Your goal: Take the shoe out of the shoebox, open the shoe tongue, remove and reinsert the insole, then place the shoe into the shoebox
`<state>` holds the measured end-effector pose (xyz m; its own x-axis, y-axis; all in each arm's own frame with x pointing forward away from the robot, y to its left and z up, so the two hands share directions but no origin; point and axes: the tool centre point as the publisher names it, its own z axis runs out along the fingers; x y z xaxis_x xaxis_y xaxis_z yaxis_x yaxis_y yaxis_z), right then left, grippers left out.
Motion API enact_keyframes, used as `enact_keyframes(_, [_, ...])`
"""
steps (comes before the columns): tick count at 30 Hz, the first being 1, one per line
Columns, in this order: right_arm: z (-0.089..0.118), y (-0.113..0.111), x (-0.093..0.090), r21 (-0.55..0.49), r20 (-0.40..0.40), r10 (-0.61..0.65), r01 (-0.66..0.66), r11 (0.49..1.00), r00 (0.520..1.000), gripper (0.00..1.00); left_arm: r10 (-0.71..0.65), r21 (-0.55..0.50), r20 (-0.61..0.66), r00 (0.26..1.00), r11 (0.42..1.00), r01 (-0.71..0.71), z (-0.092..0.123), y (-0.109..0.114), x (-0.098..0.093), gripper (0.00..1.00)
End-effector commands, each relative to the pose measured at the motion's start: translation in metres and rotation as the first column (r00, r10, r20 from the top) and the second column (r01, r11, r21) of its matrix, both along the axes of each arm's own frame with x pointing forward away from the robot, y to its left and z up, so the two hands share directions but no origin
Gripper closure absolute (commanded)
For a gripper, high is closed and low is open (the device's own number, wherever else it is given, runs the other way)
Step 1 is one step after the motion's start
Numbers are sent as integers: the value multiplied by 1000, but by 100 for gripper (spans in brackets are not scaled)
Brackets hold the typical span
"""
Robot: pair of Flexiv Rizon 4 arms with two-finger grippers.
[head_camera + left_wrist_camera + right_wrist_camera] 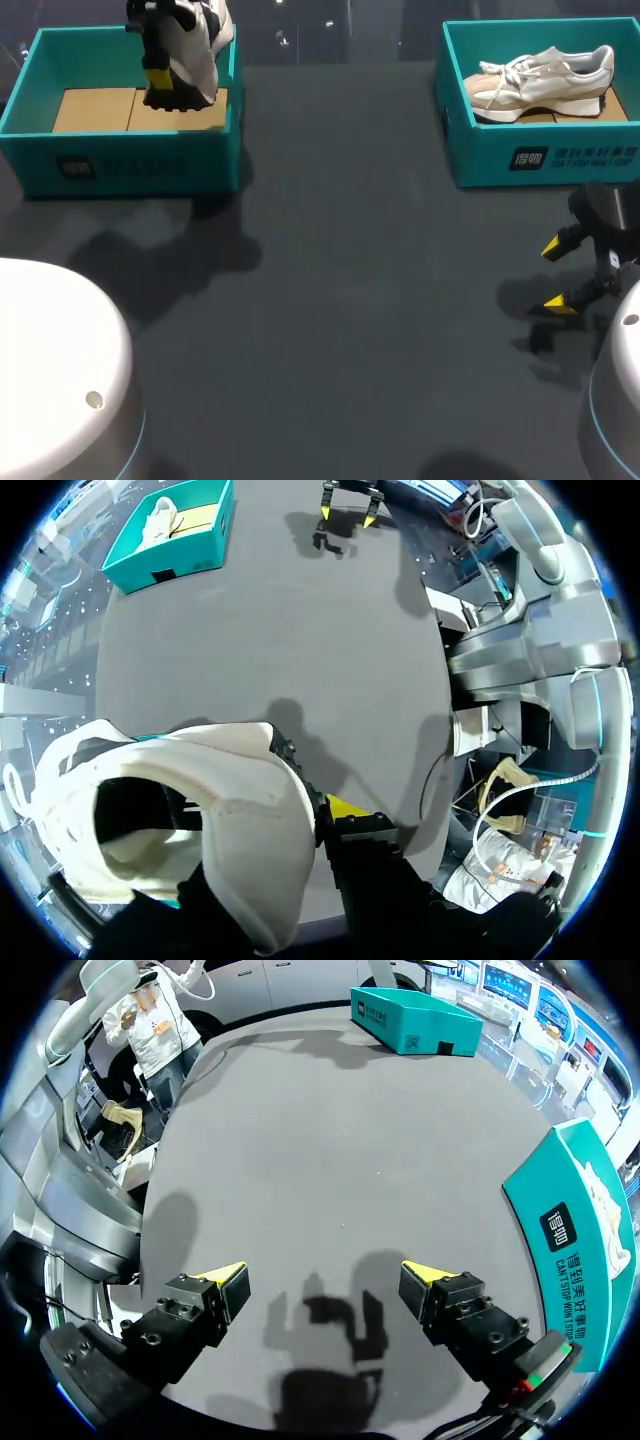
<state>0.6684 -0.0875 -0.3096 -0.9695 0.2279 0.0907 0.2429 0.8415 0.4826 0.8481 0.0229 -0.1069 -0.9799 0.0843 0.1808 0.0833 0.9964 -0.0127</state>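
A white shoe hangs upright over the left teal shoebox, sole facing down. My left gripper is shut on it. In the left wrist view the white shoe fills the foreground. One side of its collar is pinched by my left gripper, and only one yellow fingertip shows. A second beige and white sneaker lies on its side in the right teal shoebox. My right gripper hovers open and empty over the table in front of that box.
In the right wrist view my right gripper stands over bare dark tabletop, with the right shoebox close beside it and the left shoebox far ahead. Cardboard inserts line the left box's floor.
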Motion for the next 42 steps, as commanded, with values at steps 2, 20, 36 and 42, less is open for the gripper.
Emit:
enact_keyframes(2, [0, 0, -1, -2, 1, -1, 1, 1000, 1000, 0, 0, -1, 7, 1000, 1000, 0, 1, 1, -3, 100])
enact_keyframes(20, [0, 0, -1, -2, 1, -1, 1, 1000, 1000, 0, 81, 84, 30, 996, 993, -83, -3, 126, 81, 100])
enact_keyframes(36, [0, 0, -1, -2, 1, -1, 1, 1000, 1000, 0, 112, 139, 0, 994, 984, -111, -15, 188, 115, 100])
enact_keyframes(42, [0, 0, -1, -2, 1, -1, 1, 1000, 1000, 0, 69, 116, -15, 997, 991, -67, -18, 192, 121, 100])
